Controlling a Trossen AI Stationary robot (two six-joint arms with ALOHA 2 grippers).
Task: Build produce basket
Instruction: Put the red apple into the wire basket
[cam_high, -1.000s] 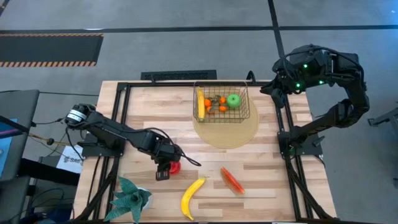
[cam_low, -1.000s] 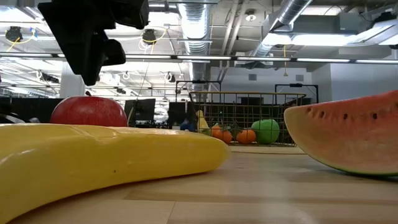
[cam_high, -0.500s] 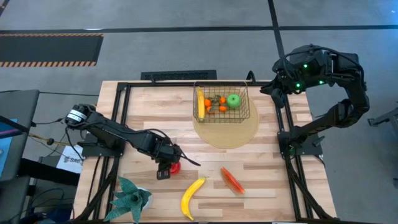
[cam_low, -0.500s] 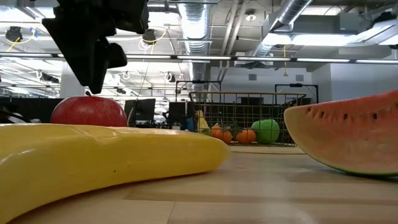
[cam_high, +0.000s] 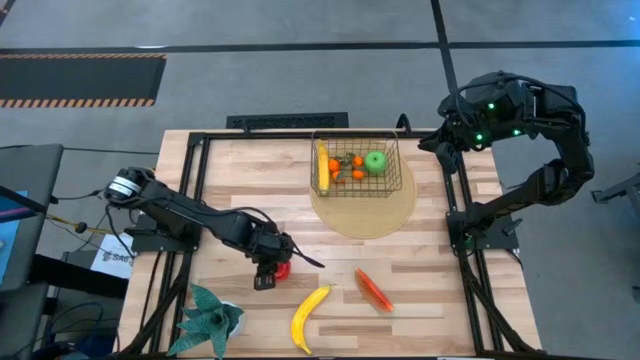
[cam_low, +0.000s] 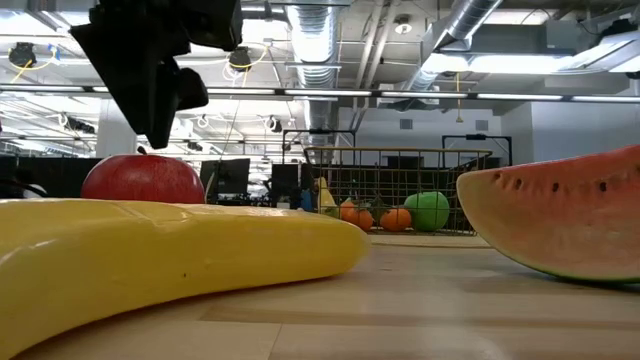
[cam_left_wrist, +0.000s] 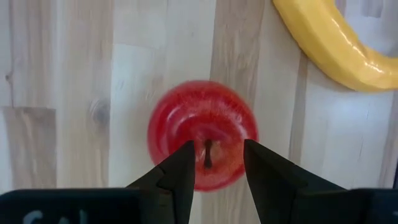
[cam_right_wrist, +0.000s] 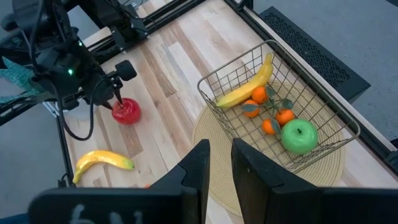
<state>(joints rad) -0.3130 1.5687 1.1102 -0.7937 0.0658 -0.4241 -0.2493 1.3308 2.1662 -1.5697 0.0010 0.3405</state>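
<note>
The left gripper (cam_left_wrist: 214, 171) hangs directly over the shiny red toy apple (cam_left_wrist: 202, 132) on the pale wooden table (cam_high: 420, 270), fingers apart, tips framing its stem but not clamping it. In the high view the gripper hides most of the apple. The gold wire mesh basket (cam_high: 352, 168) sits on a round tan mat (cam_high: 365, 212). The right gripper (cam_right_wrist: 217, 163) waits raised beside the table, fingers slightly apart.

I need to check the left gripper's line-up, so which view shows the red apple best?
The left wrist view: the red apple sits near its centre, stem up, under the open left gripper. The high view shows a red sliver, the low view its side, and the right wrist view shows it small.
</note>
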